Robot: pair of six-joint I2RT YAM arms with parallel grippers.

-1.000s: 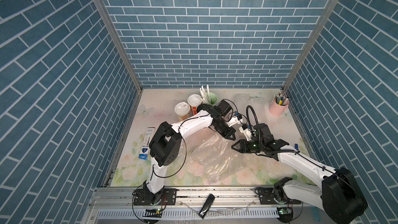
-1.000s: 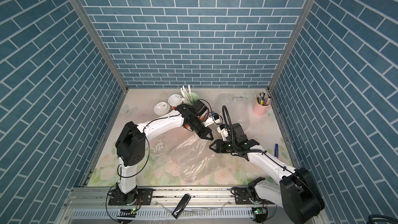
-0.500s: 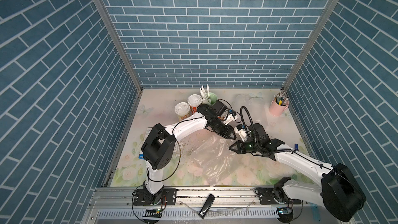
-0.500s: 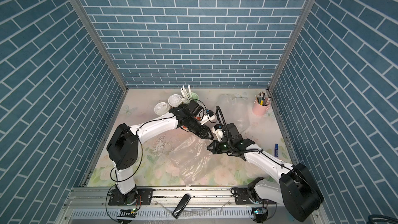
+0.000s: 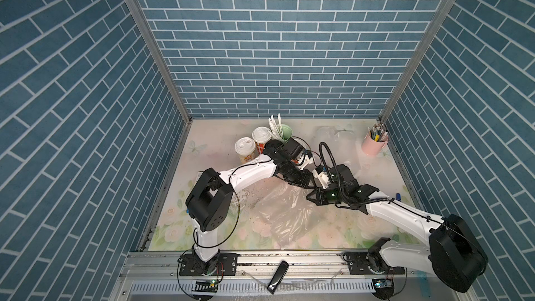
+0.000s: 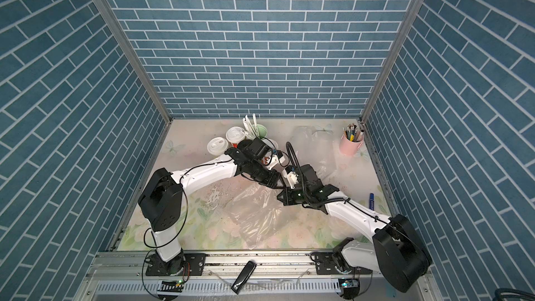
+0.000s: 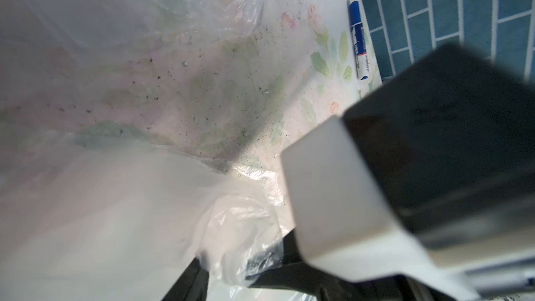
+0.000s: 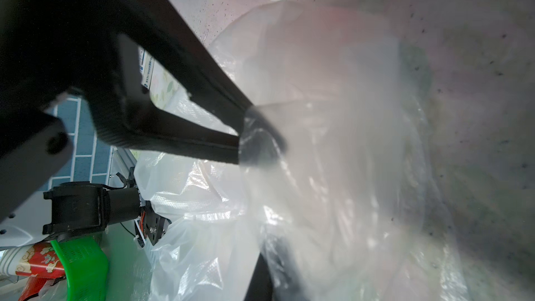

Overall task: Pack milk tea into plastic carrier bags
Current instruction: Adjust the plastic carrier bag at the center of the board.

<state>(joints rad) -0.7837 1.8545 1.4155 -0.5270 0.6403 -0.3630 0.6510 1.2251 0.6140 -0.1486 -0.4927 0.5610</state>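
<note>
A milk tea cup [image 5: 246,148] with a white lid stands at the back of the tabletop [image 5: 333,228]. A second milk tea cup [image 5: 261,136], also with a white lid, stands just beside it. Next to them is a mint-green cup [image 5: 286,133] with white straws poking out of it. A pink cup [image 5: 374,146] in the back corner holds pens.

A clear plastic carrier bag [image 5: 285,212] lies crinkled in the middle of the tabletop. The cups stand behind it on the tabletop. A second clear bag [image 5: 330,134] sits crumpled near the back wall, between the straw cup and the pen cup.

Both arms meet at the back edge of the middle bag. The left pincer [image 5: 312,183] is partly open, and the bag's thin film lies between its fingers. The right pincer [image 5: 308,196] is closed tight on the bag's film, which bunches over its tips. The two pincers are just beside each other.
</note>
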